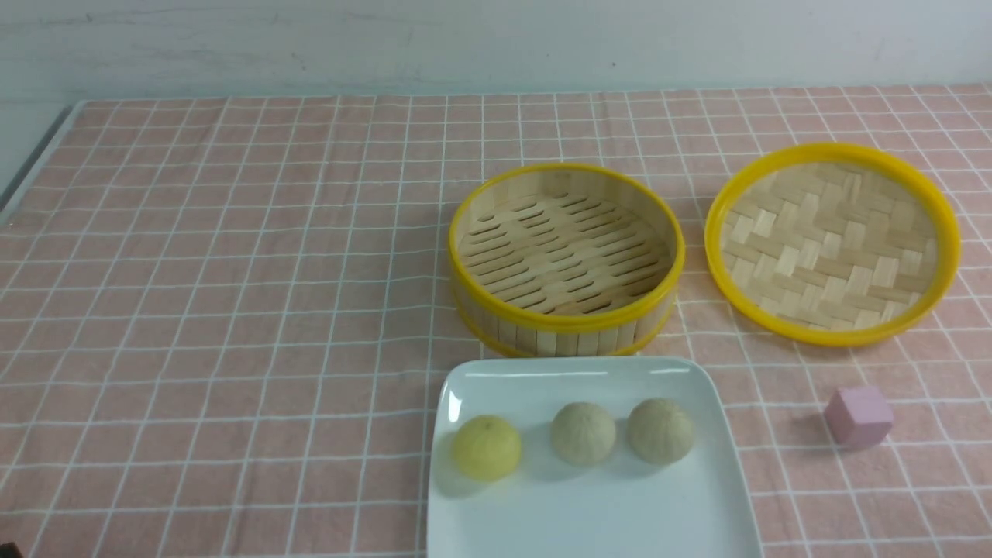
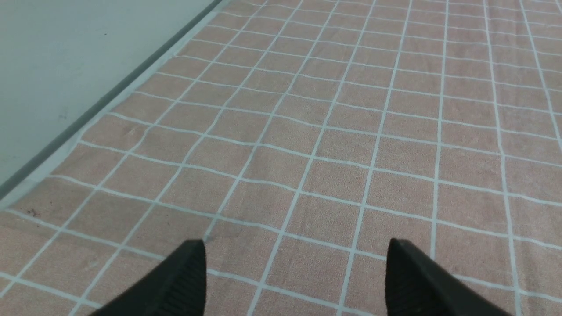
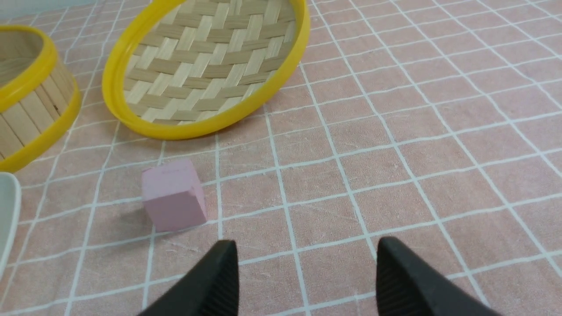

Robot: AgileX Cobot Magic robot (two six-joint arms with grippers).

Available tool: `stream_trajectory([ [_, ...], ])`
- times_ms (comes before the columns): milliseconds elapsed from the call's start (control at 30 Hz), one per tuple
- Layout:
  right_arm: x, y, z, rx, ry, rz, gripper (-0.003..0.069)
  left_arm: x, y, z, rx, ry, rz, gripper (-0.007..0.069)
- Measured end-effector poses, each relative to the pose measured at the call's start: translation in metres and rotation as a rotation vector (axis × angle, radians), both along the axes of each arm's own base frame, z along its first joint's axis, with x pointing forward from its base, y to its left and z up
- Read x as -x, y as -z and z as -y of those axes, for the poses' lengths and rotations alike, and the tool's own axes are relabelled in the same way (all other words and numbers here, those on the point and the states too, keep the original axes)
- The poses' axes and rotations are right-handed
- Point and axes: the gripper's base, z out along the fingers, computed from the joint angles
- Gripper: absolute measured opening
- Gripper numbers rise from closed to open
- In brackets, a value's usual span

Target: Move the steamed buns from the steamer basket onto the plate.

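All three steamed buns (image 1: 583, 433) sit on the plate (image 1: 589, 519) in a row across it. The yellow bun (image 1: 487, 447) is at the robot's left and the two pale buns (image 1: 660, 431) are to its right, each apart from its neighbour. The steamer basket (image 1: 566, 337), just behind the plate, holds nothing, so I judge that no bun is left to fetch.

The left gripper (image 2: 295, 245) has its jaws spread wide with nothing between them. It is over bare tablecloth (image 2: 307, 131), with no task thing in its view. The right gripper (image 3: 305, 245) is likewise spread and empty, near the pink cube (image 3: 173, 202) and the lid (image 3: 206, 66). A sliver of the plate's edge shows in its view, so the right arm is the nearer one. The buns are round and have no long axis to line up with.

No brand or label shows. Faint marks on the cube's top may be print, but they are too small to read.
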Motion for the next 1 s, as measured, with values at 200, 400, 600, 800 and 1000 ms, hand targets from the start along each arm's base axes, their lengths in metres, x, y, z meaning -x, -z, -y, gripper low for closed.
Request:
stream_trajectory([
  [200,0.0000,0.0000,0.0000,0.000,0.000,0.000,0.0422,0.0000,0.0000,0.0000,0.000,0.000,0.000,0.0543],
  [400,-0.0001,0.0000,-0.0015,0.022,-0.024,-0.003,0.0422,0.0000,0.0000,0.0000,0.000,0.000,0.000,0.0543],
  [600,-0.0004,-0.0001,-0.0047,0.046,-0.069,-0.003,0.0422,0.0000,0.0000,0.0000,0.000,0.000,0.000,0.0543],
  [800,-0.0004,-0.0001,-0.0051,0.048,-0.074,-0.002,0.0422,0.0000,0.0000,0.0000,0.000,0.000,0.000,0.0543],
  [1000,-0.0004,-0.0001,-0.0051,0.048,-0.074,-0.002,0.0422,0.0000,0.0000,0.0000,0.000,0.000,0.000,0.0543],
])
